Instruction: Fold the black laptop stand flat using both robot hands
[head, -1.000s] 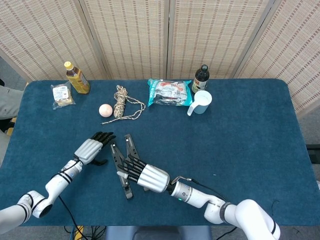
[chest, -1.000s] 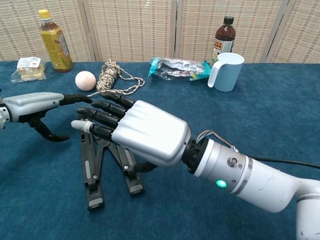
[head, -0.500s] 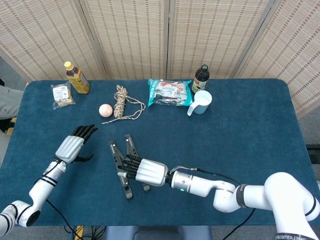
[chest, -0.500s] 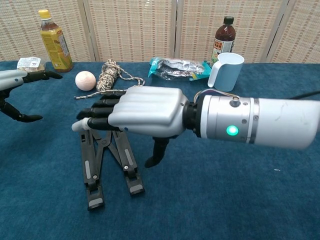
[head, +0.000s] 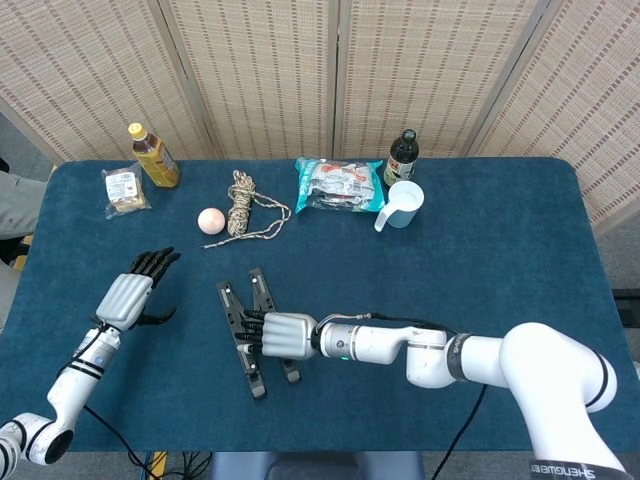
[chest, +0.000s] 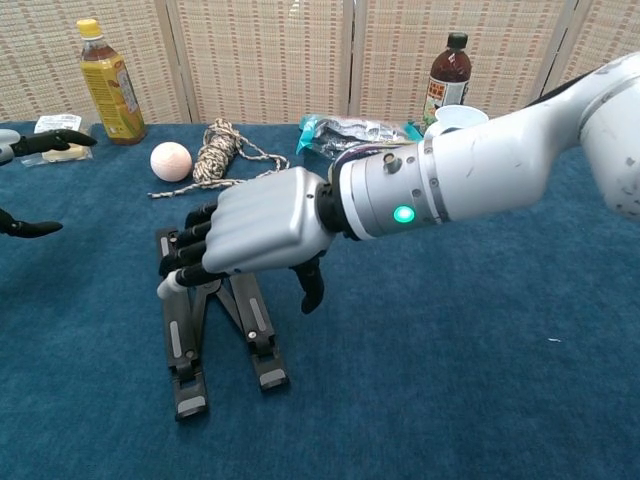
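Laptop stand (head: 246, 335) flat under open, pressing right hand (head: 284, 335); left hand (head: 126, 297) spread, empty, well apart.

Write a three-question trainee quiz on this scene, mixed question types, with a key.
1. True or false: the left hand is gripping the laptop stand.
2. Multiple choice: which thing stands nearest the light blue cup? A) yellow bottle B) dark bottle C) pink ball
3. Fill in: the right hand hangs over the ____ with its fingers held open.

Key
1. False. It is open, off to the side of the stand.
2. B
3. laptop stand; whether the fingers touch it is unclear.
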